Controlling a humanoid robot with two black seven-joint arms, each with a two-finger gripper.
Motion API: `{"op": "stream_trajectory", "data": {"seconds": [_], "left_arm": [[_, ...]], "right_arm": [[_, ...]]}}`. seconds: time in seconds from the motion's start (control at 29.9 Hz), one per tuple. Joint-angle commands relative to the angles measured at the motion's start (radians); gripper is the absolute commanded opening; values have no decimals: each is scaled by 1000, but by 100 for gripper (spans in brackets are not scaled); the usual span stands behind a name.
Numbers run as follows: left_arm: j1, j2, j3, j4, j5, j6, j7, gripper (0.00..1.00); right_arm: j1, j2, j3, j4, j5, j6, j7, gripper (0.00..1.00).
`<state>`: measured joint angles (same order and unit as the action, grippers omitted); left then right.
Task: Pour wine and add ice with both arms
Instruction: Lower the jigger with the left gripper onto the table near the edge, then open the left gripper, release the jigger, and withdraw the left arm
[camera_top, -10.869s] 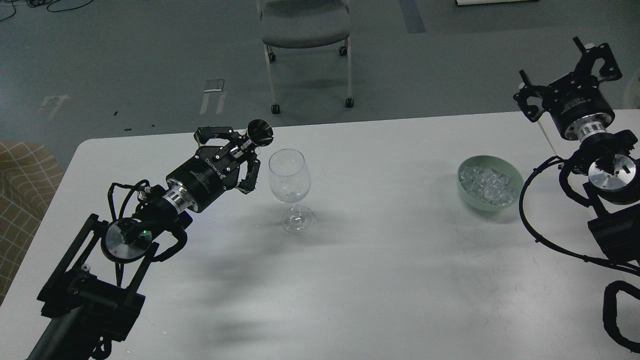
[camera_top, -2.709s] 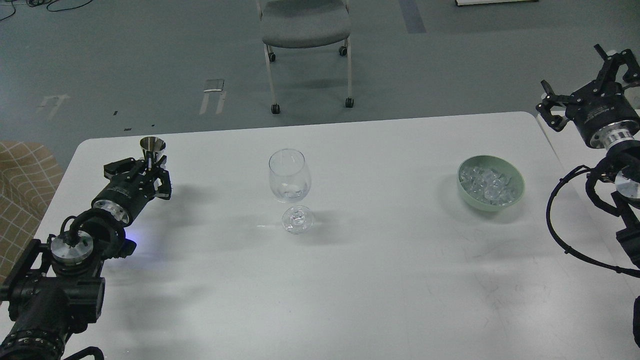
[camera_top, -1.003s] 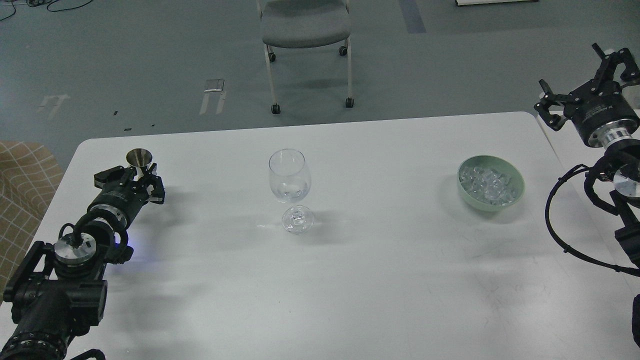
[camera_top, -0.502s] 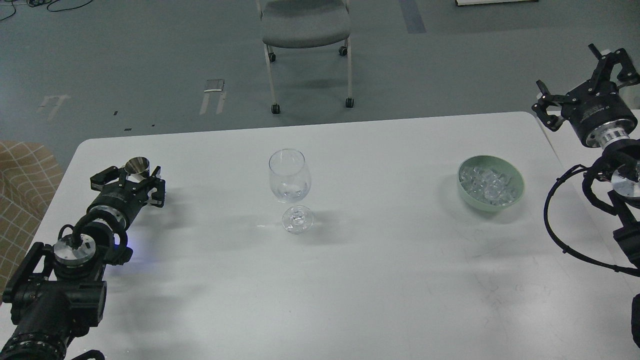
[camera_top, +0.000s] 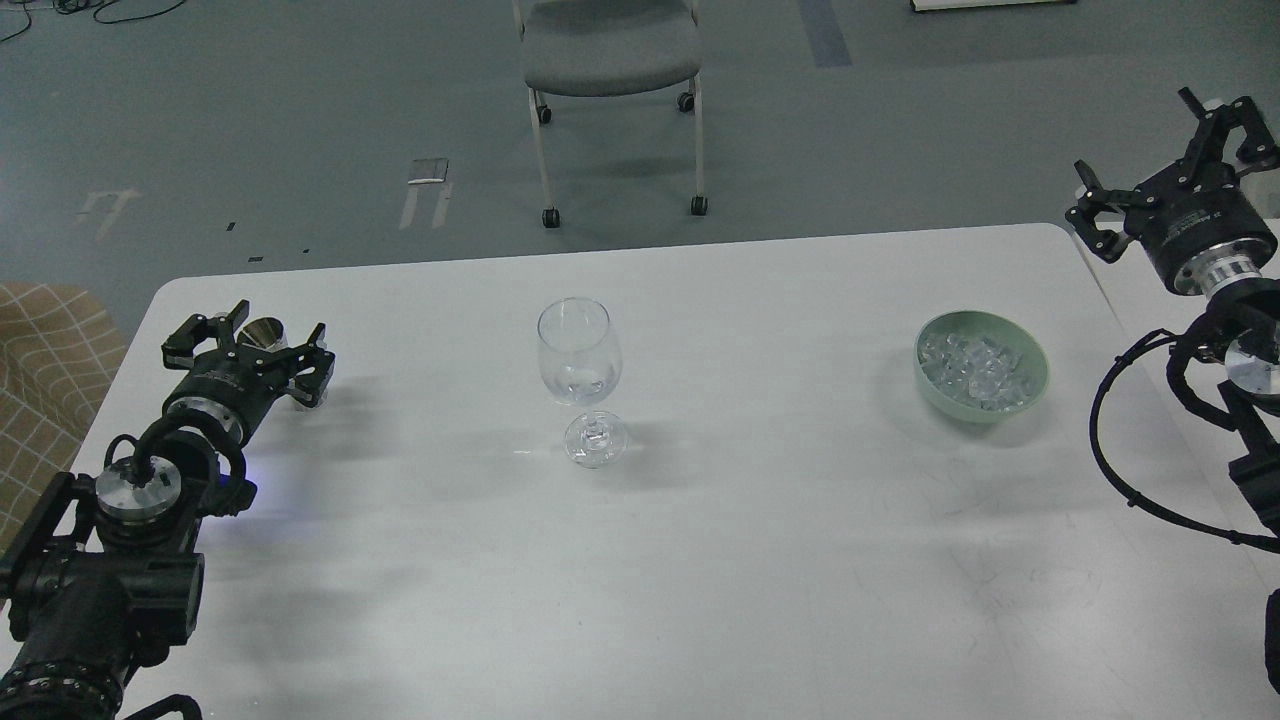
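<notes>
Ice (camera_top: 978, 371) lay just down-left of right pincer (camera_top: 1168, 150), fingers apart, empty; left pincer (camera_top: 247, 338), also apart, sat much farther off.

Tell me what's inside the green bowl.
The green bowl holds a heap of clear ice cubes. The heap covers the bowl's bottom, so anything beneath stays hidden.

Left gripper (camera_top: 247, 338) spread around metal cup (camera_top: 264, 333); wine glass (camera_top: 580, 352) mid-table; ice (camera_top: 975, 369) in green bowl (camera_top: 1030, 395)
</notes>
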<state>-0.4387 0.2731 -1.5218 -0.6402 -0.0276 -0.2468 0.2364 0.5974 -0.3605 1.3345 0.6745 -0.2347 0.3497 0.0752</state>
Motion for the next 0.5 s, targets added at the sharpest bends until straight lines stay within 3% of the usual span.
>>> {"op": "stream_trajectory", "data": {"seconds": [0.0, 0.3, 0.47], "left_arm": [[6, 11, -1, -57, 0, 23, 1, 88], [25, 38, 3, -259, 5, 170, 6, 95], [26, 93, 15, -370, 5, 198, 11, 96]], "right_arm": [[-2, 2, 0, -3, 0, 0, 0, 100], [-1, 6, 0, -6, 0, 0, 0, 100], [-1, 9, 0, 2, 0, 2, 2, 100]]}}
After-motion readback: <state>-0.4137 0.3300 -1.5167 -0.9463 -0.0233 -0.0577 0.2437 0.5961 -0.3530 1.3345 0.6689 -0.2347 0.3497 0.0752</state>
